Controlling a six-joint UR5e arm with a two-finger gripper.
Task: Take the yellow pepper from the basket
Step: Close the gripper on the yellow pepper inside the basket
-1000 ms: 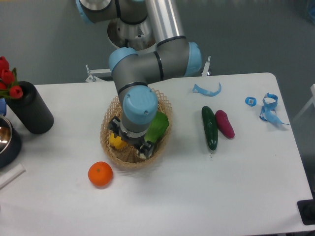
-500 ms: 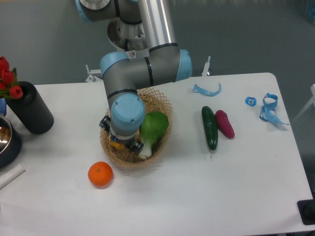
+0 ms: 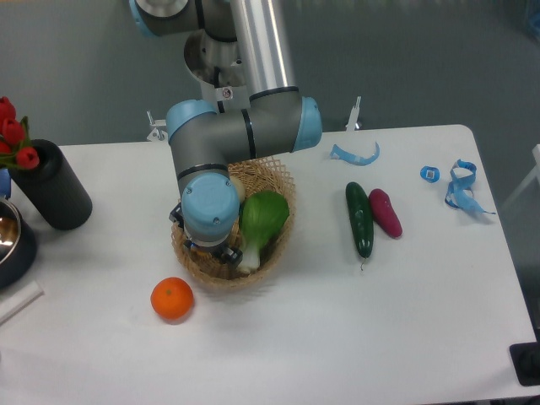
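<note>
Woven tan wicker formed the basket point(image 3: 283, 181), and the pincer point(image 3: 205, 250) was lowered into its left half, the blue wrist cap covering most of what lay beneath. Only dark finger parts showed below the cap, so whether the pincer stood apart or together could not be told. The yellow pepper was not visible; it was presumably hidden under the wrist, but the view did not settle that. Just right of the pincer, inside the basket, lay a leafy green vegetable point(image 3: 263, 218) with a pale stalk end pointing toward the front rim. A beige round ball point(image 3: 236, 185) peeked out just behind the wrist. In front of the pincer and slightly left, outside the basket on the white table point(image 3: 354, 329), sat a round orange fruit point(image 3: 172, 299). Well to the right lay a cucumber point(image 3: 359, 218) beside a purple-red vegetable point(image 3: 386, 212).
</note>
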